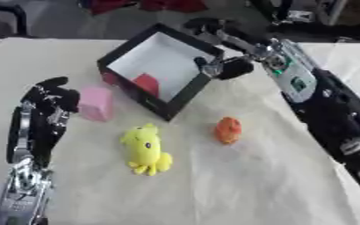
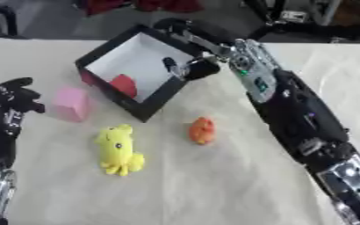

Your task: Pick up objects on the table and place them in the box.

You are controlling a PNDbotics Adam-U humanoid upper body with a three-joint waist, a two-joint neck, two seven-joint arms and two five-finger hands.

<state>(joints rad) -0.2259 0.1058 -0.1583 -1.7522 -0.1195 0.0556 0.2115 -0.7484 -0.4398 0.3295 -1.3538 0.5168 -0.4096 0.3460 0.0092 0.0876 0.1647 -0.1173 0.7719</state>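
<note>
A cream cloth, faintly creased, covers the desk (image 1: 252, 193); beyond its far edge lies a dark floor with red fabric (image 1: 149, 5) and metal frames, all blurred. No writing or label can be read anywhere.

At the left, the left hand (image 1: 51, 97) is held above the desk, whether clenched or released I cannot tell. Just beside it stands a pink block (image 1: 96, 103). Nearer lies a yellow plush toy (image 1: 146, 150). The black box (image 1: 133, 48), white inside, holds a red object (image 1: 146, 83). An orange toy (image 1: 228, 130) sits right of the plush. The right hand (image 1: 214, 30) hangs over the box's right rim; its fingers are too blurred to judge.
</note>
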